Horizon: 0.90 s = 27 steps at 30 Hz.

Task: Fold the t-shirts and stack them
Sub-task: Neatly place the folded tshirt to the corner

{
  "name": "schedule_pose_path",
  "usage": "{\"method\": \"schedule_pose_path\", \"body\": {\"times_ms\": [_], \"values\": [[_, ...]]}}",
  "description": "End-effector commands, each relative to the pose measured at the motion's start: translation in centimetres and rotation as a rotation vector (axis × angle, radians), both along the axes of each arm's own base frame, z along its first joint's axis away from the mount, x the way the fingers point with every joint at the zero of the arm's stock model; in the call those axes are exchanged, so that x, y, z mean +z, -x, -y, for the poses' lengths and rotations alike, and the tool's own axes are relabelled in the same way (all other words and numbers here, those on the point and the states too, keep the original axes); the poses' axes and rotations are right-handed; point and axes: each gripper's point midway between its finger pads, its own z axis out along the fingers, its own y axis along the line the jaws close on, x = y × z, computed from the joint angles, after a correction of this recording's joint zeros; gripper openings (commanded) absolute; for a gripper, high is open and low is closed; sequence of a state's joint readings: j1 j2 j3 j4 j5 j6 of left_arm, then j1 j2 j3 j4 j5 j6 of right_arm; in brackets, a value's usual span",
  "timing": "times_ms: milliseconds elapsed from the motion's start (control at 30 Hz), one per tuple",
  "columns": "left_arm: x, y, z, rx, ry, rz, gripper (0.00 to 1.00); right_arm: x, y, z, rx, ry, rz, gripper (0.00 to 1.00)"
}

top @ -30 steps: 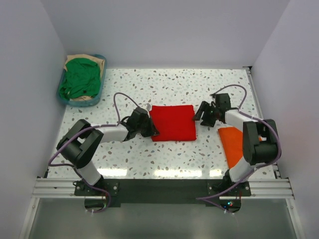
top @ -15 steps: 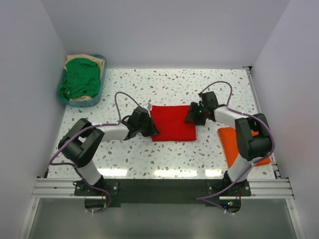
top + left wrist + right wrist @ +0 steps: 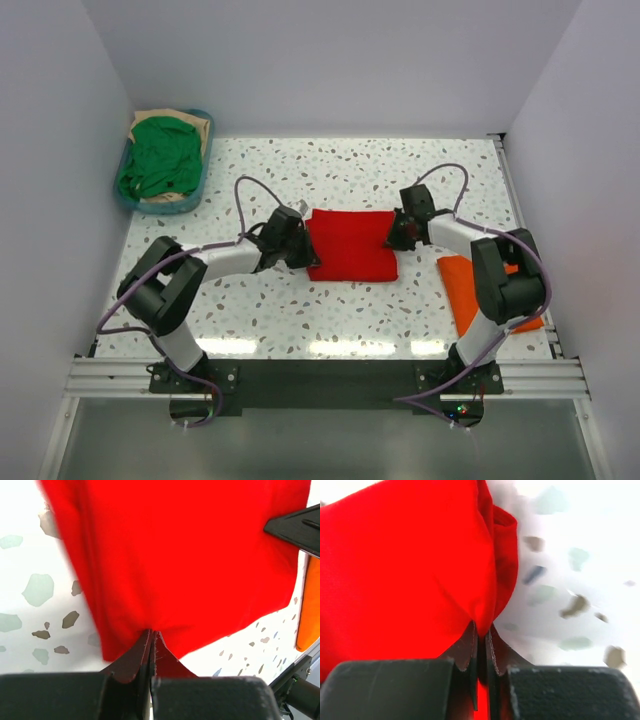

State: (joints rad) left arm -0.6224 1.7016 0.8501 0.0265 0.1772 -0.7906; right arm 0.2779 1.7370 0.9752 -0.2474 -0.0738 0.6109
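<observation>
From above, the red t-shirt [image 3: 350,246] lies as a compact folded rectangle at the middle of the speckled table [image 3: 350,170]. The left gripper [image 3: 308,256] sits at its left edge and the right gripper [image 3: 394,238] at its right edge, so the shirt is spanned between the two arms. Near and to the right, the orange t-shirt [image 3: 459,281] lies flat and folded, partly hidden under the right arm and apart from the red one. In the far left corner, the teal plastic basket [image 3: 124,192] holds the green t-shirt [image 3: 160,160], crumpled on top of the tan t-shirt [image 3: 178,121]; both look unfolded.

At the left wrist, the two fingers are pressed together with the red shirt's edge pinched between them, and the cloth puckers into the tips. A strip of orange shows at the right border, and a dark fingertip of the other arm shows at the top right.

At the right wrist, the jaws are likewise clamped on the red shirt, at a spot where several folded layers meet; the cloth bunches up just beyond the tips.

As for progress, the folding of the red shirt looks done, or all but done. With both ends gripped, the likely step in hand is carrying it to the orange shirt to start the stack. The green and tan shirts have yet to be taken out, folded and stacked, so roughly half the work remains.
</observation>
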Motion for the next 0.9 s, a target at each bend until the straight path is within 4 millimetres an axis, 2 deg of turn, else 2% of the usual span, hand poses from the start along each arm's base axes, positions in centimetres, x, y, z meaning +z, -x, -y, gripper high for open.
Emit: {"method": "schedule_pose_path", "body": {"times_ms": [0,100,133,167,200,233,267,300,333,400,433,500,533,567,600,633,667,733,867], "values": [[2.9,-1.0,0.0,-0.015,-0.008,0.055,0.0,1.0,0.5,4.1,-0.172,0.15,0.014,0.0],[4.8,-1.4,-0.1,-0.014,0.001,0.085,0.0,2.0,0.6,5.6,-0.25,0.189,0.014,0.0],[5.6,-1.6,-0.1,-0.015,0.009,0.098,0.0,2.7,-0.1,5.7,-0.277,0.191,0.025,0.0],[6.2,-1.7,0.0,-0.02,0.014,0.104,0.0,2.7,-0.3,6.5,-0.311,0.218,0.012,0.0],[6.7,-2.0,-0.1,-0.019,0.016,0.113,0.0,2.4,0.4,6.9,-0.32,0.243,-0.034,0.0],[7.2,-2.0,-0.1,-0.022,0.018,0.122,0.0,3.6,-0.7,6.8,-0.325,0.254,-0.018,0.0],[7.8,-2.2,-0.1,-0.023,0.021,0.128,0.0,3.1,-0.7,7.3,-0.333,0.289,-0.053,0.0],[8.2,-2.3,-0.1,-0.027,0.022,0.136,0.0,3.1,-0.2,8.3,-0.36,0.347,-0.089,0.0],[8.5,-2.4,0.0,-0.03,0.023,0.14,0.0,4.2,-1.2,8.5,-0.389,0.36,-0.071,0.0],[9.1,-2.7,0.1,-0.037,0.023,0.148,0.0,4.1,-1.1,9.9,-0.446,0.43,-0.108,0.0],[9.3,-2.8,0.1,-0.038,0.022,0.151,0.0,5.2,-2.3,10.0,-0.465,0.427,-0.092,0.0],[9.6,-3.0,0.2,-0.048,0.019,0.15,0.0,5.0,-1.9,11.6,-0.52,0.473,-0.172,0.0],[9.9,-3.0,0.2,-0.051,0.02,0.154,0.0,6.7,-3.2,12.6,-0.571,0.5,-0.138,0.0],[10.2,-3.1,0.3,-0.052,0.023,0.156,0.0,7.2,-3.3,13.7,-0.611,0.522,-0.152,0.0],[10.5,-3.3,0.2,-0.051,0.024,0.163,0.0,7.4,-2.2,14.7,-0.643,0.56,-0.212,0.0],[10.7,-3.3,0.2,-0.053,0.026,0.166,0.0,8.4,-3.0,15.9,-0.686,0.576,-0.205,0.0],[10.9,-3.3,0.2,-0.056,0.027,0.168,0.0,8.7,-2.1,16.6,-0.699,0.601,-0.251,0.0],[11.2,-3.3,0.3,-0.06,0.033,0.172,0.0,9.9,-2.1,18.3,-0.766,0.605,-0.25,0.0],[11.7,-3.2,0.7,-0.076,0.054,0.172,0.0,11.9,-0.1,20.4,-0.851,0.639,-0.273,0.0]]}}
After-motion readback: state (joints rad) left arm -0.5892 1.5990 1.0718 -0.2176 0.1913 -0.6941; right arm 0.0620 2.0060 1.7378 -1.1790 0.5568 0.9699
